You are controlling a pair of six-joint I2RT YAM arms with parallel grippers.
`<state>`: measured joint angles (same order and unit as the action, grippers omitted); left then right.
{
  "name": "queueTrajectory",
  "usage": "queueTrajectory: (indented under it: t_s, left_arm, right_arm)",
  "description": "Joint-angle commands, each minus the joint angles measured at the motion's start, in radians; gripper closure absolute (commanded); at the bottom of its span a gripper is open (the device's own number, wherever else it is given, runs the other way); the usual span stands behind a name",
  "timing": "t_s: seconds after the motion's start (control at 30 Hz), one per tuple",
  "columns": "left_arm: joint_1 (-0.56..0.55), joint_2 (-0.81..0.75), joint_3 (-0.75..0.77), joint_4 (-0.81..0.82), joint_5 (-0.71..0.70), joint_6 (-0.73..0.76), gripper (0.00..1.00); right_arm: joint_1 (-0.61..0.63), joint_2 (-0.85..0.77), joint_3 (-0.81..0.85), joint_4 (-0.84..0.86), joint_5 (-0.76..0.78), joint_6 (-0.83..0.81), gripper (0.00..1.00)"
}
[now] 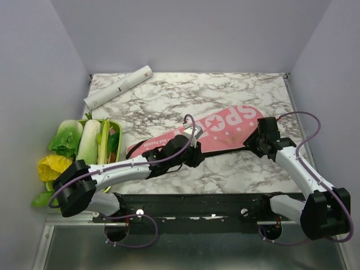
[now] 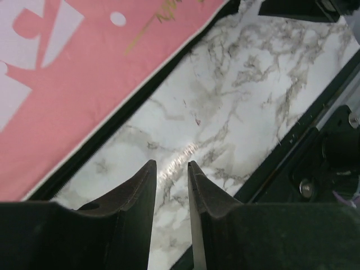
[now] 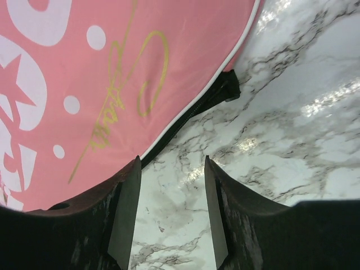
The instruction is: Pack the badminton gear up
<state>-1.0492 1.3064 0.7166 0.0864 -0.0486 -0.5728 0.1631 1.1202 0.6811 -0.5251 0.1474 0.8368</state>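
The cover (image 1: 225, 130) lies across the tabletop (image 1: 236, 174), with the tube (image 1: 118, 86) at 11 o'clock. The left gripper (image 2: 171, 164), narrowly parted and empty, sits at the cover's 7 o'clock edge. The right gripper (image 3: 171, 160), released, is at 4 o'clock.

I work in a robot test cell, a lab set-up and no home. Plain pale walls (image 1: 185, 34) box in the marble-patterned tabletop (image 1: 225, 95) beyond my left gripper (image 2: 170, 166) and right gripper (image 3: 171, 160). Behind both, a black rail (image 1: 197, 203) carries my bolted bases, with purple cables (image 1: 318, 124) looping bare. Left of my left gripper, a green tray (image 1: 118, 132) of vegetables shares the top with a pink sports cover (image 1: 225, 132).
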Motion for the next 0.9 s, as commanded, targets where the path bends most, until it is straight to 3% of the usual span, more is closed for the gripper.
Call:
queueTrajectory:
  t_s: [0.0,0.27,0.5,0.87]
  left_arm:
    - [0.077,0.108,0.084,-0.057,0.023,0.074,0.66]
    - [0.175,0.263,0.112,0.036,0.046,0.082,0.75]
    - [0.198,0.355,0.106,0.085,0.049,0.071,0.78]
    - [0.202,0.433,0.057,0.144,0.075,0.060,0.80]
  right_arm:
    - [-0.019,0.010,0.061,-0.079,0.119,0.021,0.43]
    - [-0.112,0.065,0.087,-0.041,0.110,0.033,0.46]
    - [-0.227,0.145,0.060,0.028,0.038,0.019,0.50]
    - [-0.240,0.199,0.035,0.103,-0.049,0.028,0.62]
